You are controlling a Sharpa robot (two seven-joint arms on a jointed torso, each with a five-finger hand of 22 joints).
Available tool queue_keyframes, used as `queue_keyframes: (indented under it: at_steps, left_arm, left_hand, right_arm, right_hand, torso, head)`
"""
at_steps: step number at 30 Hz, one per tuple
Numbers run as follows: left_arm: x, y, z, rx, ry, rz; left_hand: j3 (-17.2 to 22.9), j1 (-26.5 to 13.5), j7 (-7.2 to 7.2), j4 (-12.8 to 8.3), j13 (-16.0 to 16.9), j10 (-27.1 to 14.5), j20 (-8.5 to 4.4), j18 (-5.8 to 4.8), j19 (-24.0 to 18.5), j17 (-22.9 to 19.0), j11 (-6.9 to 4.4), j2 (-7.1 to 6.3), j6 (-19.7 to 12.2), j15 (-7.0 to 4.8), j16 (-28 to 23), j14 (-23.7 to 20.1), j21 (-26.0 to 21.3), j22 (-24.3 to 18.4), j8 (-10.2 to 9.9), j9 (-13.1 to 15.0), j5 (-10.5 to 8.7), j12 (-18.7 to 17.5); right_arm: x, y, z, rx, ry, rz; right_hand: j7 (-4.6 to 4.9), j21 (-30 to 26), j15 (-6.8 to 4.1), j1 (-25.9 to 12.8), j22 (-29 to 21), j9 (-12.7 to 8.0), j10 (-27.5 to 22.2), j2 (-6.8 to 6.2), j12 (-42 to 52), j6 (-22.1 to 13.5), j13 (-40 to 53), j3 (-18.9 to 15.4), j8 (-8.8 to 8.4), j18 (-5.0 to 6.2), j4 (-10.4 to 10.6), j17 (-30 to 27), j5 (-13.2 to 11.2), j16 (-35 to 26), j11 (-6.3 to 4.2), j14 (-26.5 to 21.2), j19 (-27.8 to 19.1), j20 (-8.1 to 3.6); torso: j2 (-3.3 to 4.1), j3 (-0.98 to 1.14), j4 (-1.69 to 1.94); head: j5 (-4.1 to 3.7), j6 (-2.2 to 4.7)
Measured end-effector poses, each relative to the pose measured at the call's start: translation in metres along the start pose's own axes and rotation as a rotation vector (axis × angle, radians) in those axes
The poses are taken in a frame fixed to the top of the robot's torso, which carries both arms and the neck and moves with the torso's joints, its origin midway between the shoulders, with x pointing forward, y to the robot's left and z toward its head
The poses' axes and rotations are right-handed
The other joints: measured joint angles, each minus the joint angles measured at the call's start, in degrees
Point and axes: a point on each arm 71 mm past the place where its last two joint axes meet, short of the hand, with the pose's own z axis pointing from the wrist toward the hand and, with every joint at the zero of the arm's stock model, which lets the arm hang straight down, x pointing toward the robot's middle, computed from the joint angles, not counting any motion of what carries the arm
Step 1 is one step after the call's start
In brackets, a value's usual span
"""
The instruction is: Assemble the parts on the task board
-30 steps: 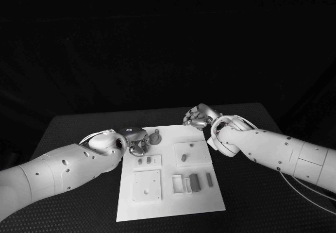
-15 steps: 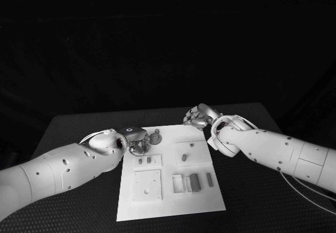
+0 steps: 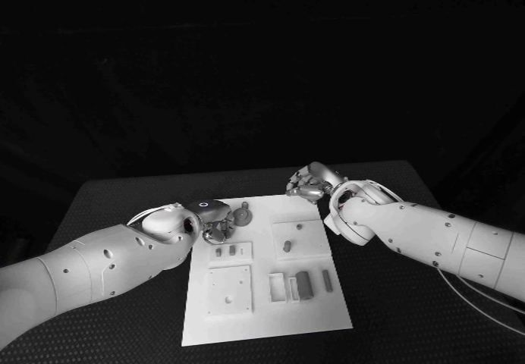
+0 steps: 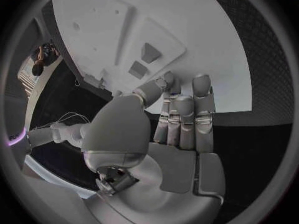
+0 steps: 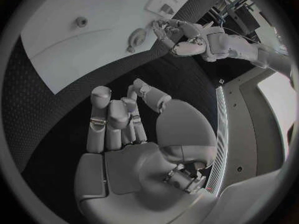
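The white task board [image 3: 262, 318] lies in the middle of the black table. A round grey part [image 3: 243, 216] lies near its far left corner, and my left hand [image 3: 218, 224] hovers just beside it, fingers nearly closed. In the left wrist view the left hand [image 4: 181, 119] holds its curled fingers over the board's edge [image 4: 206, 45], near two small grey pieces [image 4: 144, 59]. My right hand [image 3: 309, 184] hangs off the board's far right corner, holding nothing; its fingers [image 5: 115, 122] are loosely curled. The right wrist view also shows the left hand [image 5: 169, 31] beside the round part [image 5: 136, 36].
On the board sit a short peg [image 3: 287, 246] in a raised square, two small pieces [image 3: 227, 250], a white square plate [image 3: 230, 289], a white frame [image 3: 278, 287] and two dark bars [image 3: 315, 282]. Black table [image 3: 121, 197] surrounds the board on all sides.
My left hand has stayed beside the round part. The right arm has not moved.
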Motion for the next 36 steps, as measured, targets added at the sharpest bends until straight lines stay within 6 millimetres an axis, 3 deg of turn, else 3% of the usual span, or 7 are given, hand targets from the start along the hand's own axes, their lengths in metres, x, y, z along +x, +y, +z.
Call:
queue_keyframes:
  at_steps: [23,26,31,36]
  left_arm:
    - [0.0024,0.0002,-0.0012,-0.001,-0.014,0.001]
    - [0.0029,0.0008,-0.0015,-0.002,-0.015,-0.005]
    - [0.006,0.0026,-0.0028,-0.008,-0.008,-0.012]
    - [0.0059,0.0034,-0.0031,-0.01,-0.008,-0.016]
  left_hand:
    - [0.0,0.0,0.09,0.0,0.24,-0.23,0.0,0.0,-0.01,-0.07,0.22,-0.01,-0.08,0.01,0.0,0.01,0.0,-0.01,0.14,-0.07,-0.01,-0.37]
    - [0.0,0.01,1.68,0.0,0.31,-1.03,-0.21,0.0,-0.23,-0.07,0.43,-0.01,-2.69,0.03,0.0,-0.01,0.0,-0.02,-1.38,-0.54,0.0,-1.01]
    - [0.0,0.59,2.15,0.0,0.53,-1.57,-0.12,-0.01,-0.32,-0.07,0.93,-0.64,-6.73,0.4,0.0,-0.38,0.0,-0.02,-3.35,-1.8,0.0,-1.63]
    - [-0.16,0.36,2.07,0.16,0.52,-1.88,-0.12,0.01,-0.33,-0.07,0.8,-0.99,-7.95,0.4,0.01,-0.38,0.0,-0.02,-3.97,-2.2,0.0,-1.95]
  right_arm:
    - [-0.0002,-0.0004,-0.0001,0.001,0.0,0.0]
    - [-0.0003,-0.0006,-0.0001,0.001,-0.001,0.0]
    - [-0.0004,-0.0008,-0.0001,0.002,-0.001,-0.001]
    - [-0.0006,-0.001,-0.0001,0.002,-0.001,-0.001]
  right_hand:
    - [0.14,0.0,0.0,0.0,0.0,0.03,0.0,0.0,0.0,0.16,0.0,0.0,0.0,0.0,0.0,-0.01,0.0,0.0,0.0,0.0,0.0,0.0]
    - [0.14,0.0,0.0,0.0,0.0,0.03,0.0,0.0,0.0,0.16,0.0,0.0,0.0,0.0,0.0,-0.01,0.0,0.0,0.0,0.0,0.0,0.0]
    - [0.14,0.0,0.0,0.0,0.0,0.02,0.0,0.0,0.0,0.16,0.0,0.0,0.0,0.0,0.0,-0.02,0.0,0.0,0.0,0.0,0.0,0.0]
    - [0.13,0.0,0.0,0.0,0.0,0.02,0.0,0.0,0.0,0.15,0.0,0.0,0.0,0.0,0.0,-0.02,0.0,0.0,0.0,0.0,0.0,0.0]
  torso:
    - [-0.07,-0.02,0.07]
    - [-0.07,-0.02,0.08]
    - [-0.07,-0.04,0.09]
    - [-0.07,-0.04,0.09]
  head:
    - [-0.19,-0.01]
    - [-0.23,0.0]
    - [-0.24,0.04]
    - [-0.24,0.06]
